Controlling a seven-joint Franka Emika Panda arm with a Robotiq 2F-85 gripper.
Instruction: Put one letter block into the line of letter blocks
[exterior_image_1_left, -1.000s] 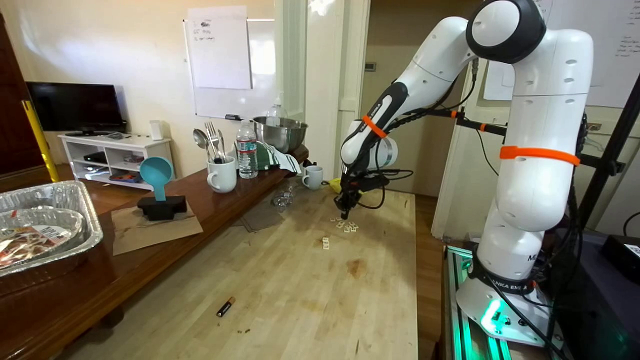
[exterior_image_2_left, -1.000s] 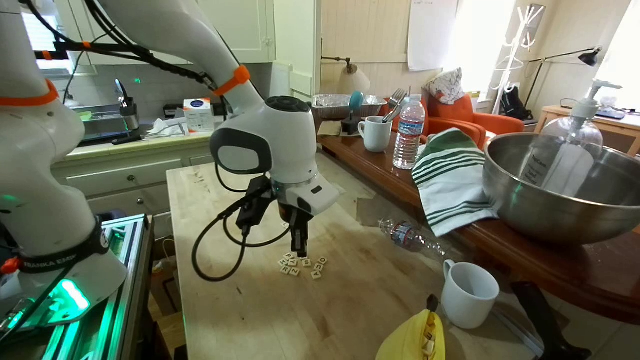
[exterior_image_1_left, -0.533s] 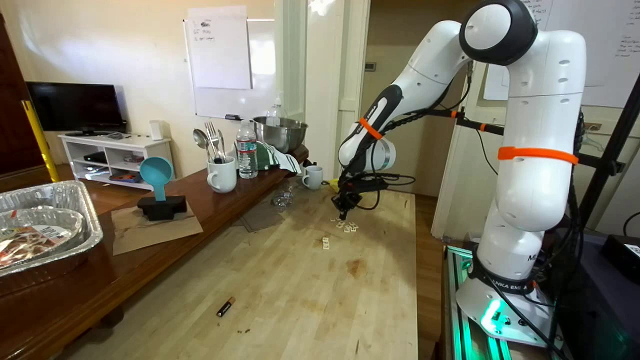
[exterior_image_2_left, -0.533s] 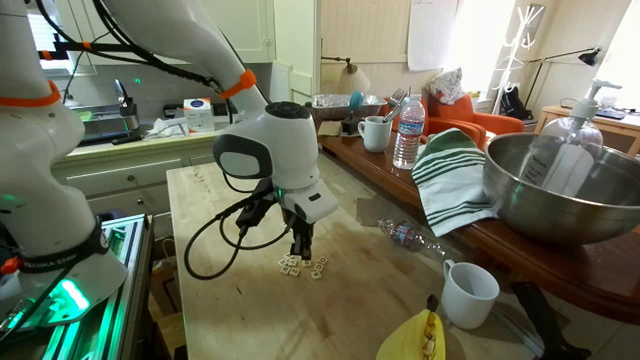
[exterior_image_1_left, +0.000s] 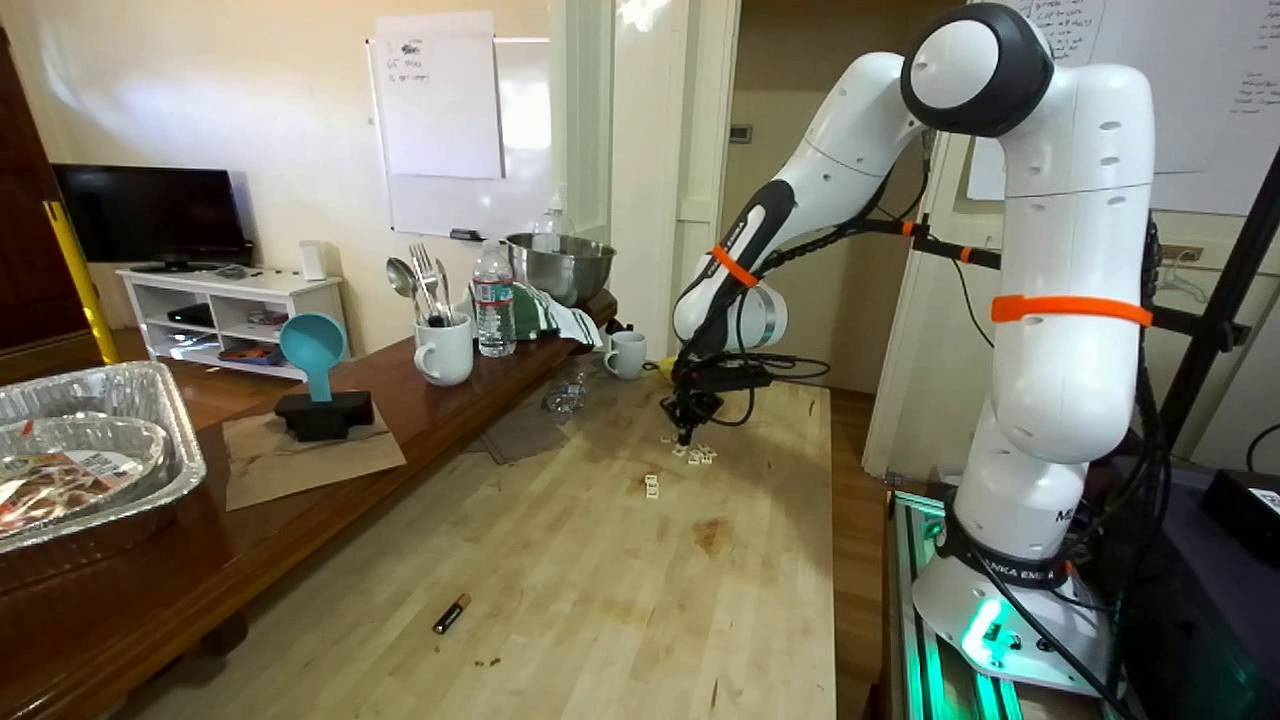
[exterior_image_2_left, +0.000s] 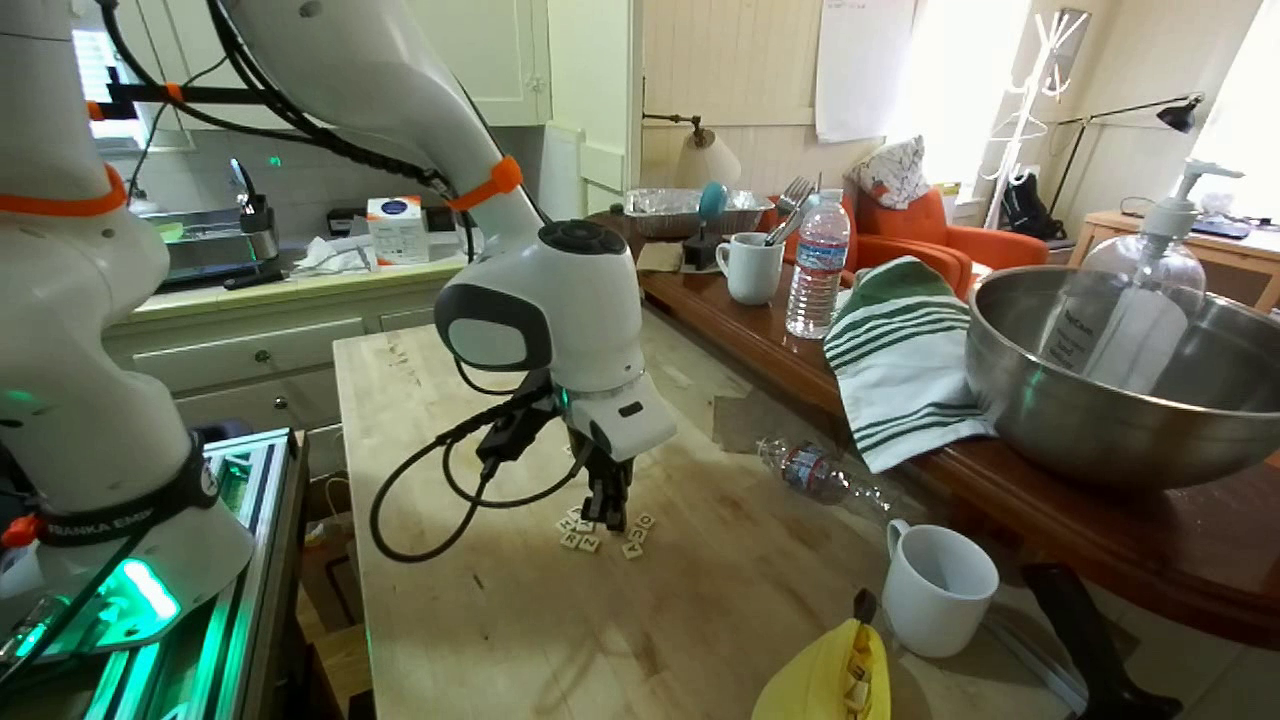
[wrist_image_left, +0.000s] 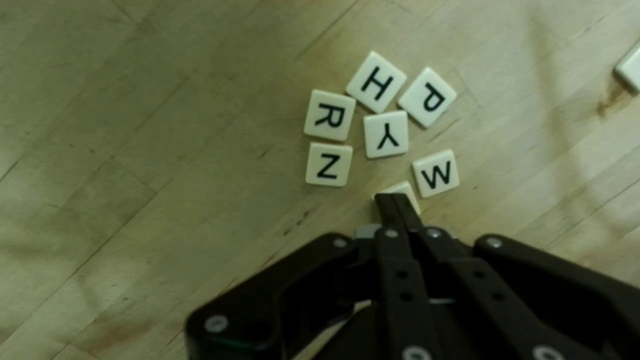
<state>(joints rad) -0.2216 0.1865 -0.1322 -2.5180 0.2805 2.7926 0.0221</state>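
Note:
The short line of letter blocks (exterior_image_1_left: 652, 487) lies on the wooden tabletop, a little apart from the loose ones, in an exterior view. Beneath and around my gripper (exterior_image_1_left: 684, 441) is a scattered group of pale letter blocks (exterior_image_2_left: 580, 535). In the wrist view the blocks R (wrist_image_left: 330, 115), N (wrist_image_left: 329, 164), H (wrist_image_left: 376, 82), P (wrist_image_left: 427, 97), Y (wrist_image_left: 386, 134) and W (wrist_image_left: 436, 173) show. My gripper (wrist_image_left: 392, 195) is shut, fingertips together, over one more block (wrist_image_left: 406, 190) whose letter is covered. I cannot tell whether the tips touch it. Another block (wrist_image_left: 632, 67) is cut off at the right edge.
A yellow pouch (exterior_image_2_left: 825, 675) holding pale blocks, a white mug (exterior_image_2_left: 940, 590) and a lying plastic bottle (exterior_image_2_left: 820, 472) are on the tabletop. A battery (exterior_image_1_left: 452, 613) lies farther along it. A raised brown counter (exterior_image_1_left: 400, 385) carrying a cutlery mug (exterior_image_1_left: 444, 350) runs alongside.
My gripper has come down slightly toward the blocks and shifted a little, its hand turning more upright. It has stayed shut. The blocks have not visibly moved.

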